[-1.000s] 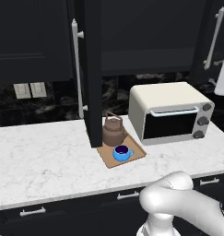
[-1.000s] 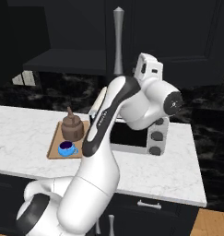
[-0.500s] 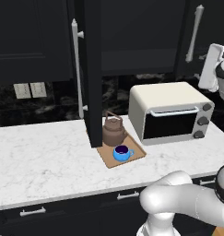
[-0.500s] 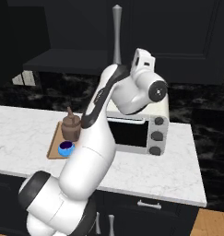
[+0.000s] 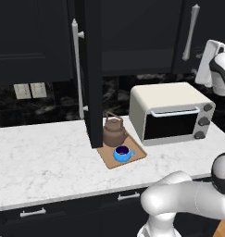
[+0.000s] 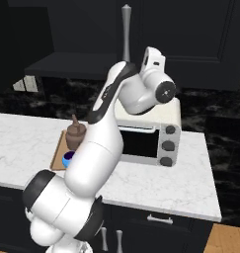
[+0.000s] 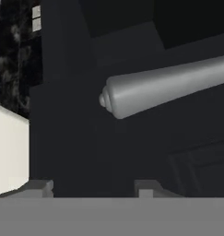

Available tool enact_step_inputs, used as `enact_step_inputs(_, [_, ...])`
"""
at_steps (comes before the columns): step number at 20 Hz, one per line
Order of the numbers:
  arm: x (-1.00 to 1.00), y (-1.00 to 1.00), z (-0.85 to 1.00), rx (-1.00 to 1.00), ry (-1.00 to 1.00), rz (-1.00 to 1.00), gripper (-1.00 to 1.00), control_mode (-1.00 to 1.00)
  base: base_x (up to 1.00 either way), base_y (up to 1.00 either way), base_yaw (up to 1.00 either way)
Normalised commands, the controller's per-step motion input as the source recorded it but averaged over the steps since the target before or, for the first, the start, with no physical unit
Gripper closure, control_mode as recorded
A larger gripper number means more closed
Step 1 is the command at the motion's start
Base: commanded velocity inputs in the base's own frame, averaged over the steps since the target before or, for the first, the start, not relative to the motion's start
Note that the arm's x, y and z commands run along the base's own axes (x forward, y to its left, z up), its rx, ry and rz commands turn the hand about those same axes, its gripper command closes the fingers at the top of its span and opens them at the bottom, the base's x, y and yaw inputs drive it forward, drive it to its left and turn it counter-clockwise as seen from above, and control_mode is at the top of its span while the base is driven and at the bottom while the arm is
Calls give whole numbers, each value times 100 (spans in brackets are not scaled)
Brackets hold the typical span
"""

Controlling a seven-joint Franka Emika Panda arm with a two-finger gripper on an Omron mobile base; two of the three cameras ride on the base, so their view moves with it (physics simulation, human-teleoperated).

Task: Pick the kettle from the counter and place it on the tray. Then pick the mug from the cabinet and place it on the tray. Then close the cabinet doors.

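- White marble counter [image 5: 44, 157] runs under the black cabinet [image 5: 132, 37], with a cream toaster oven [image 5: 171, 113] standing on it
- Tan tray [image 5: 132, 157] lies just left of the oven, carrying the brown kettle [image 5: 115, 132] and the blue mug [image 5: 123, 153]
- One cabinet door [image 5: 91, 69] juts out over the tray's left edge
- Gripper [image 7: 92, 186] is raised by a silver bar handle [image 7: 164, 87]; its fingertips [image 7: 39, 186] stand apart, gripping nothing
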Motion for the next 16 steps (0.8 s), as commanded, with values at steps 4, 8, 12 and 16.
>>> enact_step_inputs(4, [56,11,-3,0,0,-6,-100,-100,0,0,0])
enact_step_inputs(8, [28,20,-44,-5,0,-4,-100,-100,0,0,0])
enact_step_inputs(12, [1,24,-98,-18,0,0,-100,-100,0,0,0])
enact_step_inputs(16, [-45,10,-46,-8,0,0,-100,-100,0,0,0])
